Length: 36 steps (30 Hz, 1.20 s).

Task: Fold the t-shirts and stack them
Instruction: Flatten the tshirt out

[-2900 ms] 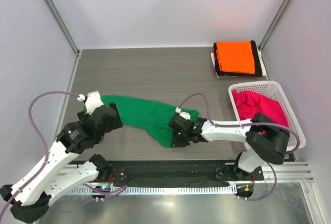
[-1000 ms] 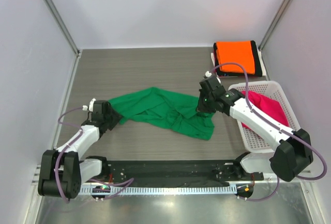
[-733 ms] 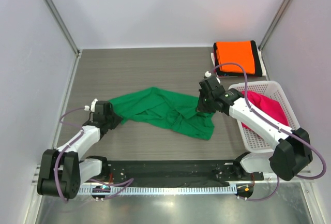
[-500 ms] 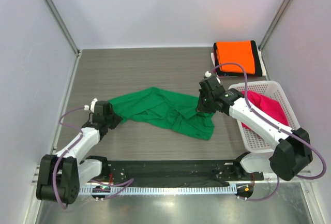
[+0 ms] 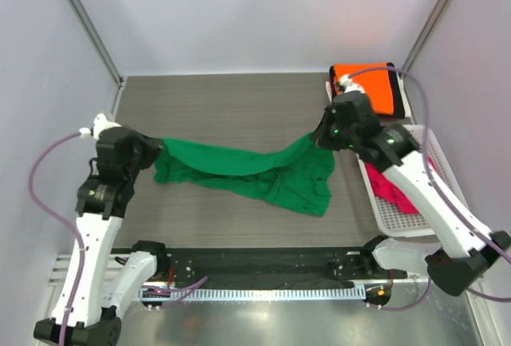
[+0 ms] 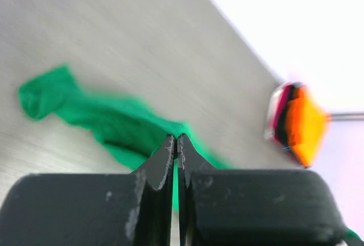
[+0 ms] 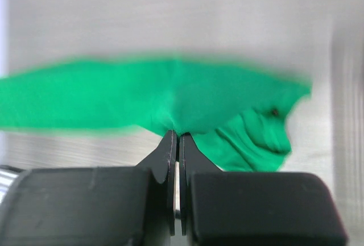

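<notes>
Table (image 5: 231, 102) carries the green t-shirt (image 5: 239, 172), its long axis running left to right, strung between both arms and sagging onto it near the right. Left gripper (image 5: 157, 148) pinches one end, right gripper (image 5: 318, 134) the other, jaws closed on cloth.

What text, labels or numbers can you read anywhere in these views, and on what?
None can be read in any view. The green tee, the orange tee and the basket show no print, label or number. Both wrist views are motion-blurred, so any small marking there could not be read.
</notes>
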### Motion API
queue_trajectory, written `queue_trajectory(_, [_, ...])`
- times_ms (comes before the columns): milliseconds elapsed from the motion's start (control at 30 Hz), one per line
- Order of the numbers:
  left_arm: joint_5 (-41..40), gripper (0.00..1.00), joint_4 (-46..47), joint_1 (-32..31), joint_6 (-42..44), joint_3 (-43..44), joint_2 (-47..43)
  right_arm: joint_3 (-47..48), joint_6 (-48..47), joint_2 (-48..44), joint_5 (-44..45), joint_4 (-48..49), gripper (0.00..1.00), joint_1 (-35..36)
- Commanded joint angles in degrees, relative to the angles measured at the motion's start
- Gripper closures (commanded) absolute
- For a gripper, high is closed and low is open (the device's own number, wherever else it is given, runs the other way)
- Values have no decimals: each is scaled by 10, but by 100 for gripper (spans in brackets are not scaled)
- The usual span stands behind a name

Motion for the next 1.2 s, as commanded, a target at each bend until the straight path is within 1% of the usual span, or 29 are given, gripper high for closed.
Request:
queue_trajectory(0, [-37,100,-130,0,21,119,-11,101,-31,-64,15,-28,99,1])
queue_trajectory(33, [-40,100,-143,0,24,145,-11,117,-36,-83,9,-28,99,2])
queue_trajectory(67, [-45,100,-153,0,26,199,-9,133,-41,-92,-4,-28,99,1])
queue_trajectory(133, [-50,100,-182,0,33,252,-3,180,-65,-117,-21,-25,99,1])
queue_trajectory(167, [-56,100,-190,-1,35,303,-1,194,-72,-125,-30,-22,99,2])
queue_trajectory(233, [-63,100,-217,-1,44,354,2,233,-99,-144,-56,-19,99,1])
queue_trajectory(267, [-66,100,-225,0,48,401,2,246,-106,-165,-65,-15,99,1])
queue_trajectory(300, [-66,100,-230,-1,52,423,1,268,-118,-176,-84,-12,99,1])
queue_trajectory(367, [-67,100,-245,-1,63,483,-3,285,-126,-213,-118,4,99,1])
queue_trajectory(433, [-63,100,-249,-1,71,535,-6,310,-129,-239,-135,15,99,2])
queue_trajectory(500, [-57,100,-251,-2,80,566,-6,339,-129,-263,-136,24,99,1])
queue_trajectory(533, [-52,100,-250,-1,83,594,-5,353,-127,-265,-128,24,99,0])
queue_trajectory(633, [-34,100,-263,-2,88,633,17,414,-132,-247,-110,4,99,-2])
queue_trajectory(667, [-30,100,-262,-1,89,635,30,429,-141,-235,-98,-11,99,-3])
queue_trajectory(700, [-24,100,-262,-1,90,636,38,464,-147,-221,-93,-24,99,-5])
queue_trajectory(733, [-19,100,-263,-1,89,640,51,483,-151,-180,-67,-39,99,-5])
queue_trajectory(767, [-9,100,-270,-1,86,646,63,500,-156,-158,-44,-62,99,-5])
queue_trajectory(800, [-6,100,-284,-1,84,648,94,523,-160,-137,-26,-75,99,-5])
queue_trajectory(833, [-6,100,-291,-1,84,645,108,529,-160,-90,-5,-84,99,-6])
queue_trajectory(867, [-10,100,-298,-1,84,641,124,530,-155,-68,41,-97,99,-5])
queue_trajectory(900, [-18,100,-314,-2,85,636,158,531,-143,-41,75,-106,99,-5])
queue_trajectory(933, [-25,100,-311,-1,89,606,169,527,-140,7,100,-113,99,-5])
queue_trajectory(967, [-38,100,-306,-1,93,589,184,520,-138,36,123,-124,99,-5])
queue_trajectory(1000, [-54,100,-301,0,94,569,198,507,-127,61,171,-128,99,-5])
queue_trajectory(1033, [-63,100,-281,0,100,527,221,497,-129,84,196,-128,99,-5])
queue_trajectory(1067, [-68,100,-270,4,101,506,233,491,-130,141,216,-124,99,-8])
queue_trajectory(1100, [-60,100,-259,24,101,487,244,485,-129,169,235,-123,99,-15])
queue_trajectory(1133, [-52,100,-229,37,101,442,269,486,-127,204,246,-122,99,-21])
queue_trajectory(1167, [-32,100,-217,54,100,422,282,482,-128,257,248,-111,99,-35])
